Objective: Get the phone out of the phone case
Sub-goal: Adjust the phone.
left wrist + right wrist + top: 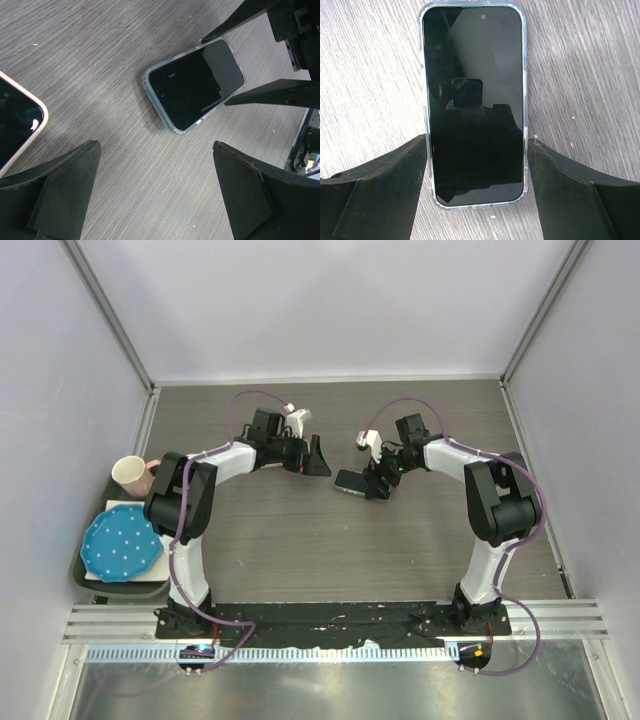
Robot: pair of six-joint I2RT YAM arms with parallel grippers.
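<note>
Top view, desk: grey wood-grain top with both arms reaching toward its far middle.
Top view, phone: lies flat near the desk's middle, toward the far edge.
Top view, right claw: low over the phone's right end.
Top view, left claw: released, just left of the phone and apart from it.
Top view, left edge: a pink cup and a blue dotted plate on a dark tray.
Left wrist view, phone: screen up, inside the clear phone case, ahead of the spread left fingers.
Left wrist view, right claw fingers: one on either side of the phone's far end.
Left wrist view, left frame edge: a second dark slab with a pale rim, cut off.
Right wrist view, right claw: fingers set wide, close against both long sides of the phone case; cannot tell whether they press it.
Right wrist view, phone: still in the case, flat on the desk.
</note>
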